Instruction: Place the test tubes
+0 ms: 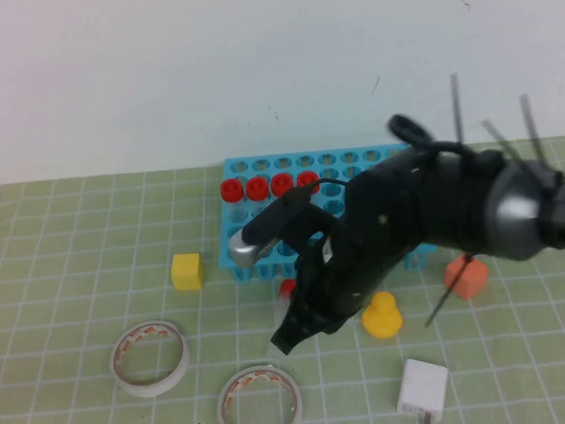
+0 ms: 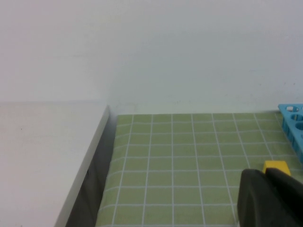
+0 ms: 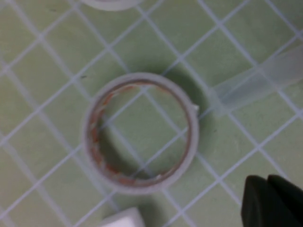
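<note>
A blue test tube rack (image 1: pixel 260 164) stands at the back of the mat, with several red-capped tubes (image 1: pixel 257 188) upright in its second row. One more tube lies on the mat in front of the rack; its red cap (image 1: pixel 287 288) shows beside my right arm and its clear body (image 3: pixel 255 81) shows in the right wrist view. My right gripper (image 1: pixel 287 339) (image 3: pixel 268 202) hangs shut and empty just past that tube, near a tape ring (image 3: pixel 139 133). My left gripper (image 2: pixel 266 198) is shut and empty at the mat's left side, with the rack's corner (image 2: pixel 293 126) ahead of it.
A yellow cube (image 1: pixel 187 271) (image 2: pixel 276 166) sits left of the rack. Two tape rings (image 1: pixel 149 357) (image 1: pixel 259 404) lie at the front. A yellow toy (image 1: pixel 382 316), an orange block (image 1: pixel 466 277) and a white charger (image 1: pixel 423 388) lie to the right. A white ledge (image 2: pixel 47 151) borders the mat's left.
</note>
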Tool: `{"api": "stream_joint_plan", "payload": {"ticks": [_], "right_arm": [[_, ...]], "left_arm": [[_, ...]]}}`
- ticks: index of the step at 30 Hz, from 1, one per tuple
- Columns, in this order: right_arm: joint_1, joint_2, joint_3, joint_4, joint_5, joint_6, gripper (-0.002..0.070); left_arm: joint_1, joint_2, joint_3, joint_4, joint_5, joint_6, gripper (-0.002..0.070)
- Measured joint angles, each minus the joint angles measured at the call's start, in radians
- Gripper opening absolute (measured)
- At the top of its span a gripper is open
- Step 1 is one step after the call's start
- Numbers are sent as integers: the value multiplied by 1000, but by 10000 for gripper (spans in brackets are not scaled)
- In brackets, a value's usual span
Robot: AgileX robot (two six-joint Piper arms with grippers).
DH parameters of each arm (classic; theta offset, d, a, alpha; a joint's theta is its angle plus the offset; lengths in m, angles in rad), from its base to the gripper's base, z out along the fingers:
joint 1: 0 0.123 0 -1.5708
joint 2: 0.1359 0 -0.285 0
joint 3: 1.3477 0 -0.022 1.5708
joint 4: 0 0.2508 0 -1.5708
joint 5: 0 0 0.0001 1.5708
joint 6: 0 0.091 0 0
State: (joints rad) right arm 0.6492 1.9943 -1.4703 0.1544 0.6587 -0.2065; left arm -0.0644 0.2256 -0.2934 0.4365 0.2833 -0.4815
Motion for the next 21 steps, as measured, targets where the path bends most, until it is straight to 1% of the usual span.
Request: {"api": "stream_joint_plan", "payload": {"ticks": [2, 4, 6, 8, 10, 12, 14, 15, 17, 21], "right_arm": [[12, 35, -38, -56, 2, 77, -1], [12, 64, -68, -74, 2, 127, 0], [12, 89, -97, -74, 2, 153, 22], [12, 111, -122, -74, 4, 175, 95], [10, 132, -149, -74, 4, 207, 207], [6, 155, -174, -74, 4, 249, 352], [1, 177, -198, -70, 9, 275, 459], [0, 189, -212, -66, 17, 285, 496], [-3, 218, -237, -60, 27, 314, 531], [-2, 285, -290, -54, 37, 380, 553]], "left_arm": [[0, 0, 0, 0, -4, 0, -1], [0, 0, 0, 0, -4, 0, -1], [0, 0, 0, 0, -6, 0, -1], [0, 0, 0, 1, -8, 0, -1], [0, 0, 0, 1, -12, 0, -1], [0, 0, 0, 1, -17, 0, -1], [0, 0, 0, 1, -17, 0, -1], [0, 0, 0, 1, -17, 0, -1], [0, 0, 0, 1, -17, 0, -1], [0, 0, 0, 1, -19, 0, -1]]}}
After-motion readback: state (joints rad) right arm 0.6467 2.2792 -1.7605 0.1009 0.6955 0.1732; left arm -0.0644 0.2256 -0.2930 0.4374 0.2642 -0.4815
